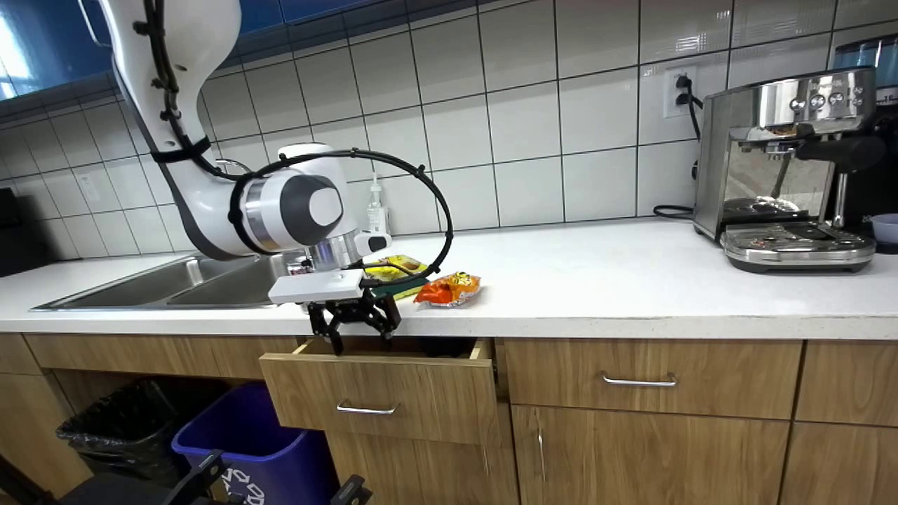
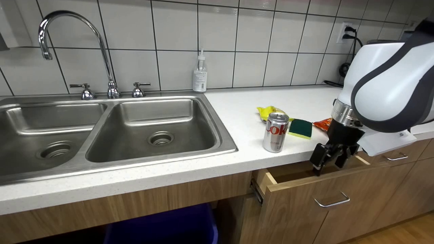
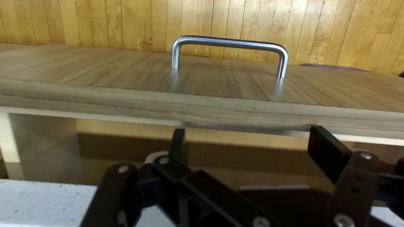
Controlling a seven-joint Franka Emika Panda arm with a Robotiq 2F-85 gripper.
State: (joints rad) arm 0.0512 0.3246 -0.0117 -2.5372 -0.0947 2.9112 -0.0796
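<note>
My fingers (image 3: 327, 154) are spread wide, nothing gripped. The drawer (image 1: 379, 384) stands partway open right below; they point down at its mouth, just inside the front panel (image 3: 221, 97), contact unclear. Handle (image 3: 230, 42) sits beyond, on that panel's outer face, apart from me.

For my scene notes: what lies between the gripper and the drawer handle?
In the wrist view, the wooden drawer front lies between the open gripper and the metal handle.
</note>
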